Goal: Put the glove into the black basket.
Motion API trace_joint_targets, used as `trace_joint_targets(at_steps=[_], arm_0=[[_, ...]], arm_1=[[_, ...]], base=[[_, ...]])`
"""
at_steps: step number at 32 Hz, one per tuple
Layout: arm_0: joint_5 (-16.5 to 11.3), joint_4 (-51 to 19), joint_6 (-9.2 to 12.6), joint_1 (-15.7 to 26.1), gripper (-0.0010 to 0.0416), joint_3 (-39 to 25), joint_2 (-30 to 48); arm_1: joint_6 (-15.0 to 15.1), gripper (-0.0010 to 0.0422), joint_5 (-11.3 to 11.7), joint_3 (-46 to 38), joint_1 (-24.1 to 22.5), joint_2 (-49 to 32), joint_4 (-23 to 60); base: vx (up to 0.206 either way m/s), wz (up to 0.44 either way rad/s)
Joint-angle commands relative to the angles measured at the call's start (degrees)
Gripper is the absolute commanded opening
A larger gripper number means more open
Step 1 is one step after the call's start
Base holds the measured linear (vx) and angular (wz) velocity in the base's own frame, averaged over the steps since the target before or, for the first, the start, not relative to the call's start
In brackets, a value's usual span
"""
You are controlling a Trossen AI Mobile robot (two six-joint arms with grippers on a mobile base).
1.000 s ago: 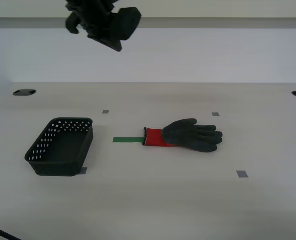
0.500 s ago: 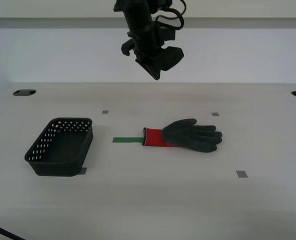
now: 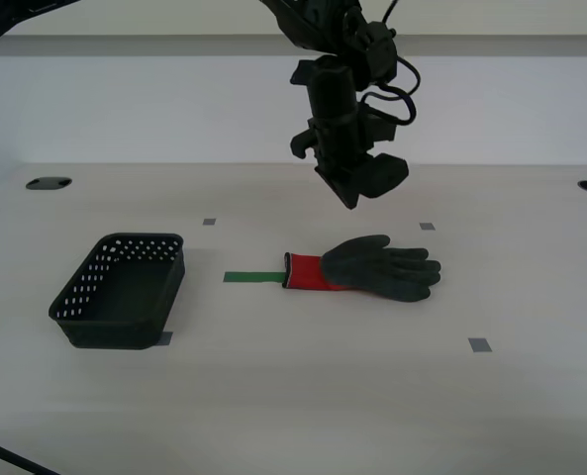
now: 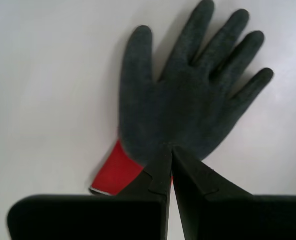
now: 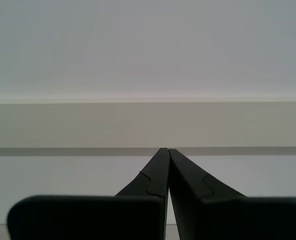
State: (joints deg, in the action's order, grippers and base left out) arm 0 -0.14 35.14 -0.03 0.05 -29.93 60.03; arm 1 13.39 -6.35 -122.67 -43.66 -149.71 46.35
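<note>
The glove (image 3: pixel 377 267), dark grey with a red cuff, lies flat on the pale table, cuff toward the exterior view's left. The black basket (image 3: pixel 115 332) stands empty on the table at the exterior view's left, well apart from the glove. My second gripper (image 3: pixel 358 194) hangs in the air above and a little behind the cuff end, clear of the glove. In the second wrist view its jaws (image 4: pixel 170 149) are shut and empty over the glove's palm (image 4: pixel 187 100). My first gripper (image 5: pixel 167 150) is shut and empty, facing a bare wall.
A green tape strip (image 3: pixel 253 277) lies just beside the cuff. Small grey tape squares (image 3: pixel 480 344) mark the table. Dark holes sit at the table's far corners (image 3: pixel 48 183). A cable (image 3: pixel 6 457) crosses the near corner at the exterior view's left.
My second arm has swung from high at the exterior view's left toward the right and downward, ending over the glove. Glove and basket have not moved.
</note>
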Motion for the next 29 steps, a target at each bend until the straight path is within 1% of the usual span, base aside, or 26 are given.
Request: trace_joint_targets(at_steps=[1,3,8,9,10,11,13,14,15,16,17,19,25,29], arm_0=[[0.0,0.0,0.0,0.0,0.0001,-0.1,0.0],[0.0,-0.1,0.0,0.0,0.0001,-0.1,0.0],[0.0,-0.1,0.0,0.0,0.0000,-0.1,0.0],[0.0,-0.1,0.0,0.0,0.0001,-0.1,0.0],[0.0,-0.1,0.0,0.0,0.0001,-0.1,0.0],[0.0,-0.1,0.0,0.0,0.0000,-0.1,0.0],[0.0,-0.2,0.0,0.0,0.0001,-0.1,0.0],[0.0,-0.2,0.0,0.0,0.0001,-0.1,0.0],[0.0,-0.2,0.0,0.0,0.0001,-0.1,0.0],[0.0,-0.2,0.0,0.0,0.0001,-0.1,0.0],[0.0,-0.2,0.0,0.0,0.0000,-0.1,0.0],[0.0,-0.2,0.0,0.0,0.0001,-0.1,0.0],[0.0,-0.6,0.0,0.0,0.0001,-0.1,0.0],[0.0,-0.7,0.0,0.0,0.0001,-0.1,0.0]], arm_1=[[0.3,0.0000,-0.8,0.6,-1.4,0.0,-0.3],[1.3,-0.0001,-3.7,0.6,-2.5,0.0,-1.4],[1.1,-0.0001,-3.4,0.9,-4.0,0.0,-3.3],[0.4,-0.0001,-4.0,1.0,-4.1,0.0,-3.5],[-0.5,-0.0001,-5.5,1.7,-4.1,0.0,-4.5],[-1.0,-0.0001,-6.1,2.1,-4.1,0.0,-5.2],[-2.7,-0.0001,-6.1,3.3,-4.0,0.0,-7.0],[-3.5,-0.0001,-5.0,4.3,-4.0,0.0,-8.0],[-4.0,-0.0001,-2.4,5.5,-4.0,0.0,-8.6],[-3.9,-0.0001,-0.7,6.2,-4.0,0.0,-8.7],[-3.9,-0.0001,2.5,7.5,-4.0,0.0,-9.0],[-4.0,-0.0001,5.1,9.2,-3.9,0.0,-9.4],[-3.9,0.0000,5.3,13.4,-3.7,0.0,-14.4],[-3.7,0.0001,5.3,13.7,-3.7,0.0,-14.4]], base=[[0.000,0.000],[0.000,0.000],[0.000,0.000],[0.000,0.000],[0.000,0.000],[0.000,0.000],[0.000,0.000],[0.000,0.000],[0.000,0.000],[0.000,0.000],[0.000,0.000],[0.000,0.000],[0.000,0.000],[0.000,0.000]])
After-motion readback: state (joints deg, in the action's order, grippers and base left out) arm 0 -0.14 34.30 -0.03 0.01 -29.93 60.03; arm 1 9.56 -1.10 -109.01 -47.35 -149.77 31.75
